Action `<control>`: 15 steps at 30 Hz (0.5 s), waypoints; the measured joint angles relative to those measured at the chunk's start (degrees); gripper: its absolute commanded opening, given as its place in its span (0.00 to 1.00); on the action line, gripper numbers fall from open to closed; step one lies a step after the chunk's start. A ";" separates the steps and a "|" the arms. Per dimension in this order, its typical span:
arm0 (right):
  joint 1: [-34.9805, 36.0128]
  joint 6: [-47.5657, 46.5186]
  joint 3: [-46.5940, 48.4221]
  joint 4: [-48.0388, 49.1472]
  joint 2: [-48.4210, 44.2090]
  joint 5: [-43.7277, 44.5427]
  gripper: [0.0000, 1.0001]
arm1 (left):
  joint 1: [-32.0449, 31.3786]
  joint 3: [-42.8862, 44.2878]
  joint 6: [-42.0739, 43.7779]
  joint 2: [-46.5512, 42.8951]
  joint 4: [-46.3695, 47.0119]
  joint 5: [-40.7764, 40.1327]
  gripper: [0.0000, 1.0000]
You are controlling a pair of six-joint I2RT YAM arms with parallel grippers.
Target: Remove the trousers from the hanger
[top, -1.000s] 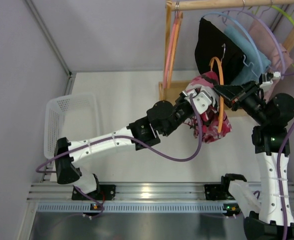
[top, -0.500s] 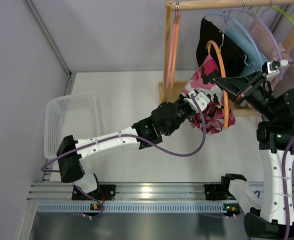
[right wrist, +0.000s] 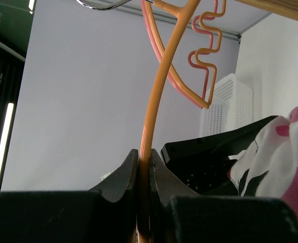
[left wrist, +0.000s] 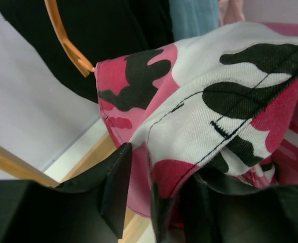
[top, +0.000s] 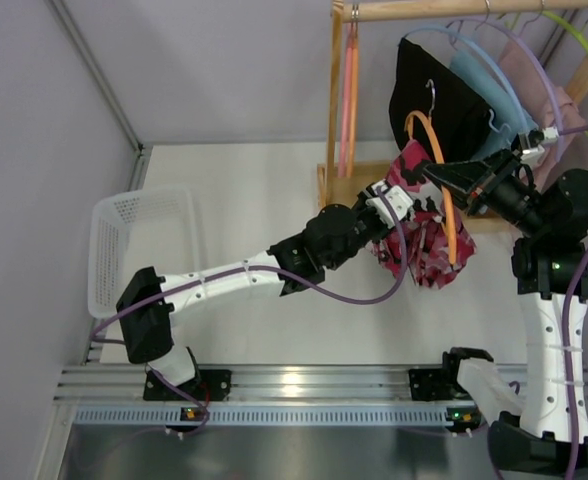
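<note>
Right pincer (right wrist: 144, 169) is pressed together on the thin rod of the orange hanger (right wrist: 156, 96), holding it up in front of the wooden rack (top: 424, 10). Left pincer (left wrist: 154, 197) is open around a bunched fold of the camo trousers (left wrist: 215, 111), which are draped over that hanger above the tabletop (top: 254, 200). The black trousers (top: 434, 95) hang on the rack just behind, untouched. Main risk: the left jaws are open with the fold loose between them, so a pull could let the cloth slide out of the jaws and leave the garment on the hanger. The hanger rod is thin and smooth, so a hard tug may twist or slip it in the right pincer, or drag the hanger along with the cloth. Cloth could also snag on the hanger's curved end. The arms are close together, so cables or links may collide. Bumping the black pair is possible too. The basket (top: 139, 240) is well apart, so a loose grip may drop the trousers short of it.
</note>
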 measured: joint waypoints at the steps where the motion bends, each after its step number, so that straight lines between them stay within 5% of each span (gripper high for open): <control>1: 0.00 0.17 0.00 -0.55 0.07 0.17 0.00 | -0.02 -0.07 -0.72 -0.02 0.00 0.74 0.49; 15: 0.00 1.40 0.04 -2.89 0.13 2.36 0.00 | -2.99 -0.07 -6.88 -0.24 0.00 5.81 0.68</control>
